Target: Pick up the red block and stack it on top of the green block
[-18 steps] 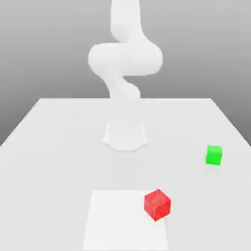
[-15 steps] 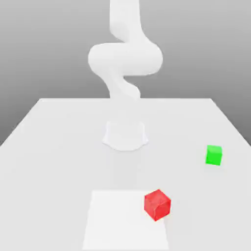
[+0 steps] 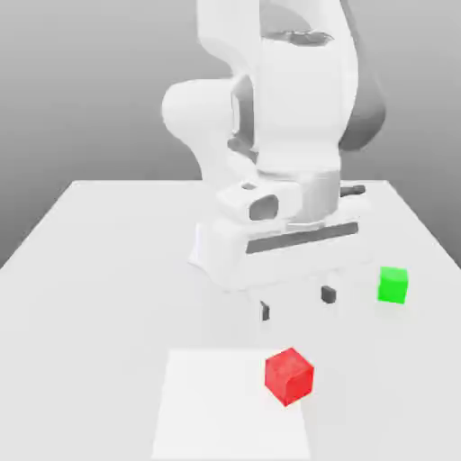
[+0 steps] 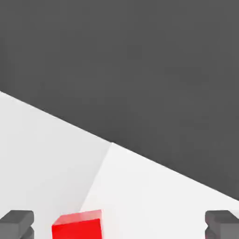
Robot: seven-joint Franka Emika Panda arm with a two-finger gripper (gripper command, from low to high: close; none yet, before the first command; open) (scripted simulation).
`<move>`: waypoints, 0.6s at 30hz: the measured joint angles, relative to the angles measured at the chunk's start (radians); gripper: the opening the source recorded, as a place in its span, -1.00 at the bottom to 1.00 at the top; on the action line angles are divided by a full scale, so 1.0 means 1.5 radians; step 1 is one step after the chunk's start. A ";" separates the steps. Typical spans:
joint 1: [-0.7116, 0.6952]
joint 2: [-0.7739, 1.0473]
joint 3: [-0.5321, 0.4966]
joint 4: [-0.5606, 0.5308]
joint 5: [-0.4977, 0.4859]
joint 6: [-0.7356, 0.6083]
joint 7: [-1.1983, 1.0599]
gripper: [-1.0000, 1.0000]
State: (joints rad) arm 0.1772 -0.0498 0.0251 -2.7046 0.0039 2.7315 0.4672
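Just above the red block (image 3: pixel 289 376), and apart from it, hangs the gripper (image 3: pixel 296 302), its jaws spread wide with nothing between them. The red block sits at the edge of the white patch (image 3: pixel 225 405), overlapping its border on the exterior view's right. Well apart from the red block, farther toward the exterior view's right and nearer the arm's base (image 3: pixel 200 248), the green block (image 3: pixel 393 284) rests on the pale table (image 3: pixel 90 315).
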 joint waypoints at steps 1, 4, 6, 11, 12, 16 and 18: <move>0.003 0.024 0.002 -0.013 -0.002 0.014 -0.009 0.00; 0.005 0.097 0.003 -0.020 -0.009 0.068 -0.016 0.00; 0.008 0.145 -0.001 -0.015 -0.014 0.109 -0.013 0.00; 0.012 0.206 -0.006 -0.006 -0.019 0.161 -0.010 -1.00; 0.012 0.206 -0.006 -0.006 -0.019 0.161 -0.009 -1.00; 0.011 0.204 -0.005 -0.007 -0.020 0.159 -0.008 -1.00; 0.008 0.167 -0.002 -0.012 -0.018 0.127 -0.010 -1.00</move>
State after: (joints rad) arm 0.1892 0.2005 0.0225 -2.7227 -0.0228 2.9224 0.4520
